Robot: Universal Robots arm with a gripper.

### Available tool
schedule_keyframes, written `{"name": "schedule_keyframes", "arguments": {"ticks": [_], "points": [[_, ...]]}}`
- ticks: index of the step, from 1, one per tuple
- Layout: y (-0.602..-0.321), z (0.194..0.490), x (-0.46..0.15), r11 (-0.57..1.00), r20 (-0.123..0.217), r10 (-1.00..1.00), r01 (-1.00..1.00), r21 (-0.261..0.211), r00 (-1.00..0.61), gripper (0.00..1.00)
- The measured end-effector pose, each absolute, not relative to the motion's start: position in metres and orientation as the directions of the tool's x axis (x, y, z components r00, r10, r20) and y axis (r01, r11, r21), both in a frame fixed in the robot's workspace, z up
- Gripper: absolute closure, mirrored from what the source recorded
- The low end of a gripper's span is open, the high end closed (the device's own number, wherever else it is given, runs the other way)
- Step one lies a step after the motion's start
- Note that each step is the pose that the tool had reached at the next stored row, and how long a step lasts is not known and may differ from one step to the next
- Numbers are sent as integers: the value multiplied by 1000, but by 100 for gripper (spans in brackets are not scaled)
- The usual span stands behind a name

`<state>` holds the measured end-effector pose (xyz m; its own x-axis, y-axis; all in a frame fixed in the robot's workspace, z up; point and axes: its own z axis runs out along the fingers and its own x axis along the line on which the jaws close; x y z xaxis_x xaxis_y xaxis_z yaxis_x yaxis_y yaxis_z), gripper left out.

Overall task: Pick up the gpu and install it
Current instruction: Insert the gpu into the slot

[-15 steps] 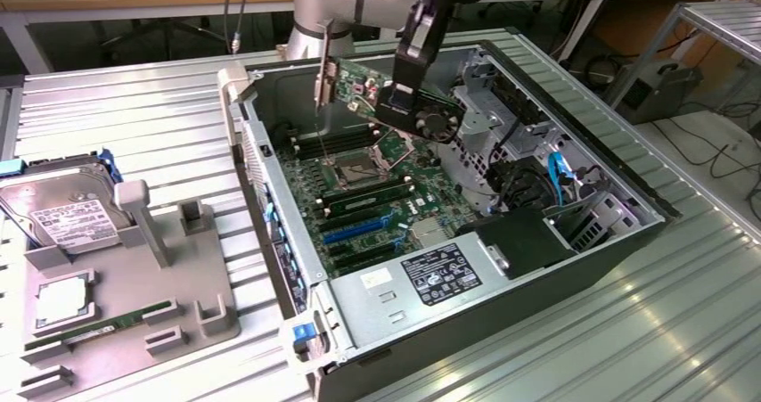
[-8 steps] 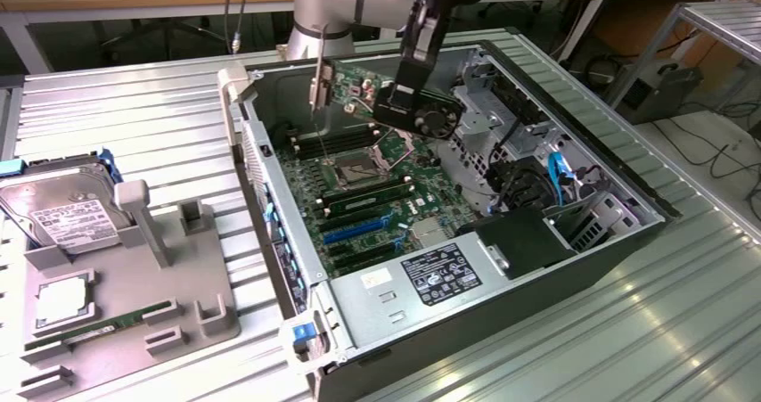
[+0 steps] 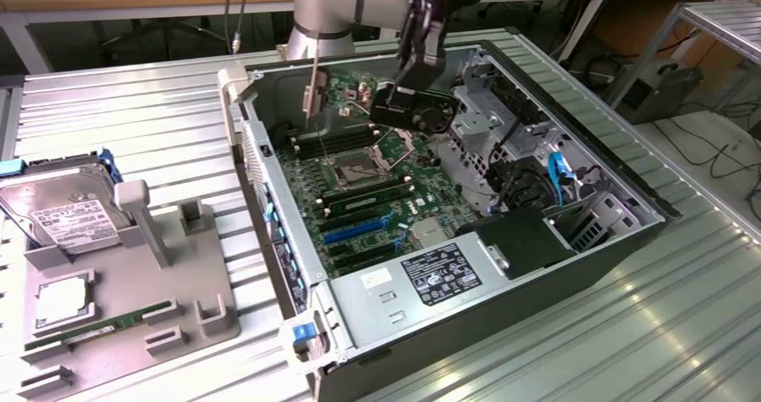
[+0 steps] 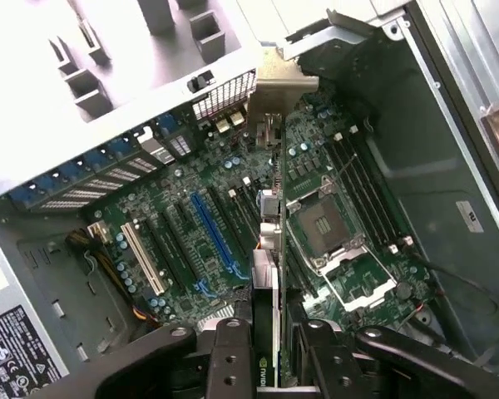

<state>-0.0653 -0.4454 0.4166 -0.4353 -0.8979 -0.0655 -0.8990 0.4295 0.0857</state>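
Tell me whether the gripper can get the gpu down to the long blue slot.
Probably yes: the gripper holds the gpu above the open case, and nothing lies over the blue slot.

A ribbed metal table [image 3: 131, 108] carries two things. An open case [image 3: 264, 188] lies on its side across the middle. A grey tray [image 3: 143, 282] sits just beside it, toward the table's edge at the exterior view's left.

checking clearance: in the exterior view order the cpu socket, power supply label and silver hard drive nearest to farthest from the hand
From the hand gripping the green gpu card:
1. Square metal cpu socket, just below it.
2. Black power supply label, lower middle of the view.
3. Silver boxy hard drive, far off on the exterior view's left.
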Motion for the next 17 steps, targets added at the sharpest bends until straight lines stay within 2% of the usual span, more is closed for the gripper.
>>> {"name": "schedule_keyframes", "arguments": {"ticks": [10,17], "points": [[-445,414,-65,202,-92,-973,-975,94,-211,74],[-445,413,-65,74,-96,-992,-994,82,-82,74]]}}
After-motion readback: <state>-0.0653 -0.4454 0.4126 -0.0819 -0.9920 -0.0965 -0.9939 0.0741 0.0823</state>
